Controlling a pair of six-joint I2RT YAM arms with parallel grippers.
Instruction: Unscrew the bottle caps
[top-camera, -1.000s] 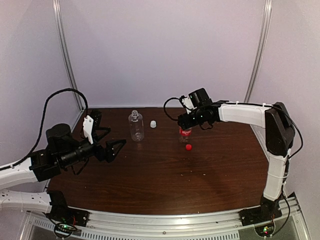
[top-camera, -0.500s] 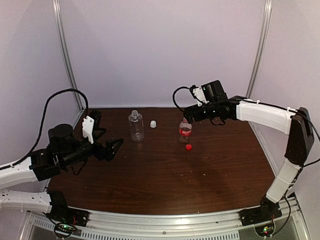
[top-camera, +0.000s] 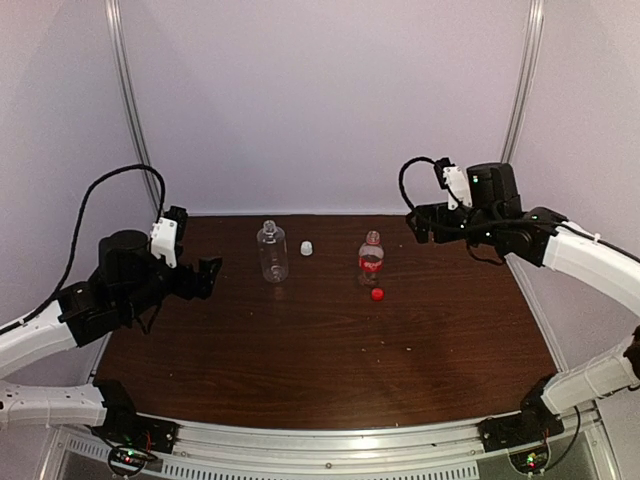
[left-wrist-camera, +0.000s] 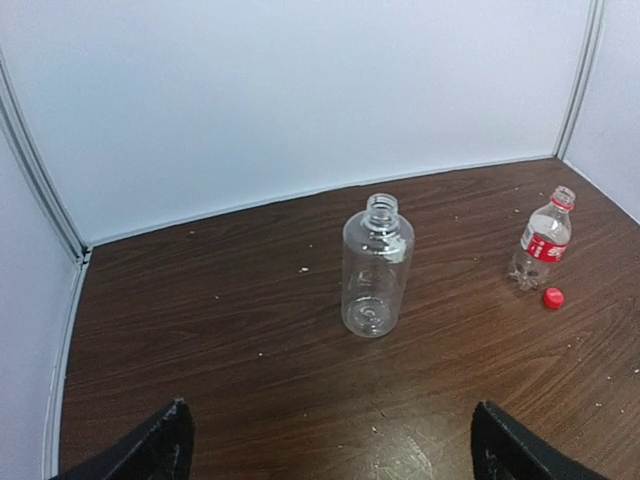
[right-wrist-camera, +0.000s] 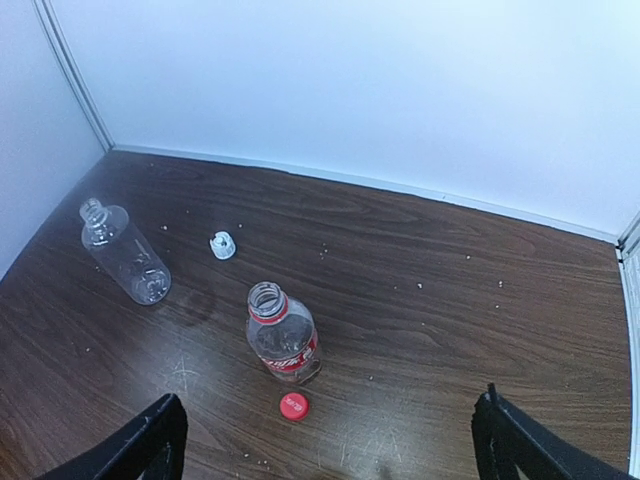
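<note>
Backdrop: pale panels (top-camera: 320, 100) close in a dark wood-grain table (top-camera: 330, 370) at the back and both sides.
Red cap: off its bottle, lying on the table (top-camera: 377, 294) (left-wrist-camera: 553, 297) (right-wrist-camera: 293, 405), just beside the foot of the labelled bottle on the side nearer the arm bases; whether the two touch cannot be told.
Labelled bottle: upright toward the back of the table, a little right of centre (top-camera: 370, 260) (left-wrist-camera: 540, 240) (right-wrist-camera: 283, 340), clear, red label around the body, red ring below an open neck.
White cap: off as well, on the table (top-camera: 307, 247) (right-wrist-camera: 222, 245) between the two bottles, nearer the plain one and slightly farther back.
Plain bottle: upright (top-camera: 272, 255) (left-wrist-camera: 376, 265) (right-wrist-camera: 125, 255), left of the white cap, clear, unlabelled, threaded neck open.
Specks: pale crumbs (right-wrist-camera: 420, 286) scattered over the wood around the bottles.
Left gripper: raised over the left side of the table (top-camera: 200, 277) (left-wrist-camera: 332, 450), aimed at the plain bottle and well apart from it; fingers spread wide, grasping nothing.
Right gripper: raised near the far right corner (top-camera: 420, 222) (right-wrist-camera: 332, 445), well apart from the labelled bottle; fingers spread wide, nothing between them.
Cable: black loop (top-camera: 95, 205) arching above the left arm.
Rail: metal strip (top-camera: 330, 445) along the near edge, carrying both arm bases.
</note>
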